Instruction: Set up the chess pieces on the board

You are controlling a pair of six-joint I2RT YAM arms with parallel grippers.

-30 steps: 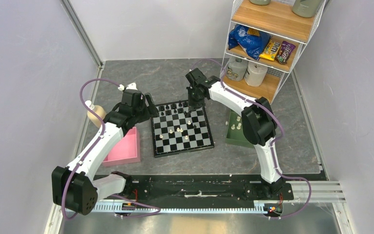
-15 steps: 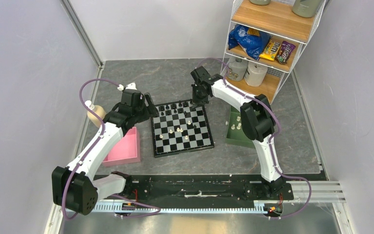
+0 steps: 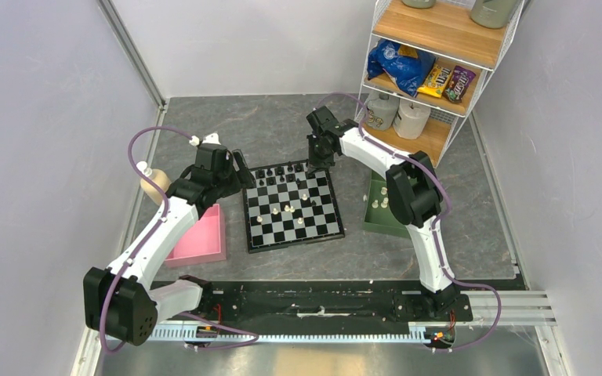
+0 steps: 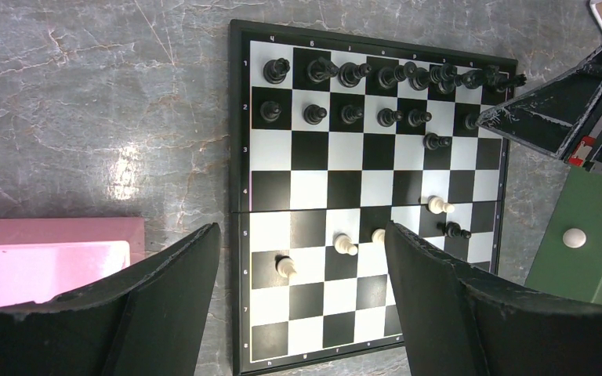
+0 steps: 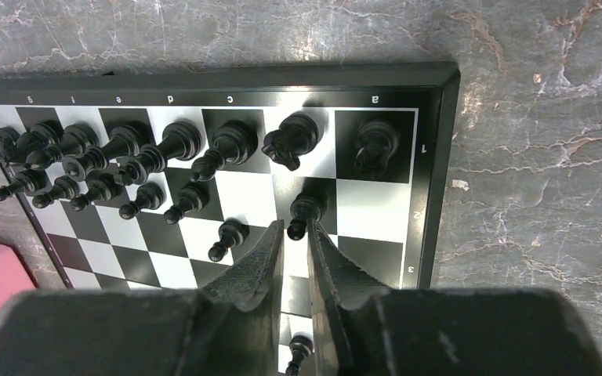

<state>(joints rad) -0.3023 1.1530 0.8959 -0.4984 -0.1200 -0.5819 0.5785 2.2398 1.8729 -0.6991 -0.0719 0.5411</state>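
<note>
Most black pieces (image 5: 165,145) stand ranked just beyond the right pincer (image 5: 293,229), whose tips nearly meet around a black pawn (image 5: 304,210) on the board (image 5: 437,157); I cannot tell if they grip it. The left pincer (image 4: 302,229) gapes wide, empty. Beneath it stray white pieces (image 4: 346,245) await placing.

Rank digits and file letters rim the board (image 4: 240,235)

Bright, even light — sharp, soft shadows
</note>
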